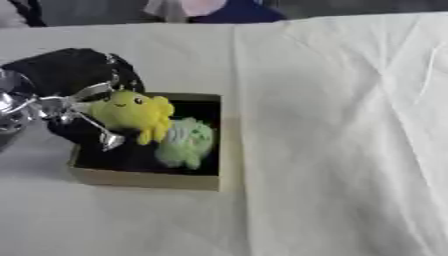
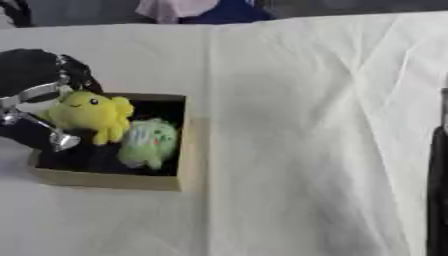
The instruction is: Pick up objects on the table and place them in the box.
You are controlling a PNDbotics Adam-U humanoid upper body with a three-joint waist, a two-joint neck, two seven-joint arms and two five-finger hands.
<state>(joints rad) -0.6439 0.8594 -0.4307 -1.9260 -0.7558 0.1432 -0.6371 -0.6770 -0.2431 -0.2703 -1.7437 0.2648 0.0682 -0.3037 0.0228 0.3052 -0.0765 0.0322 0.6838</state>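
The left hand (image 1: 66,107) comes in from the left edge, black w/ silver fingers, and its fingers are curled round a yellow plush toy (image 1: 133,113), which it holds over the left part of the box (image 1: 144,180). The toy has a small face w/ dark eyes and hangs partly above the box's far-left rim. Much of the hand is cut off by the view's edge, and its black bulk hides the box's far-left corner.

The box is a shallow tan tray w/ a dark inside, sitting on the surface (image 1: 332,150), which is covered by a white cloth w/ creases. Inside it lies a pale green plush toy (image 1: 185,141), lower than the yellow one and not touching it (its details are too blurred to make out).

The right hand barely shows: only a dark strip at the right edge of the right eye view (image 2: 437,190), so I can't tell how its fingers stand.

Beyond the far edge of the surface, blue and pinkish shapes (image 1: 214,10) are cut off by the top.
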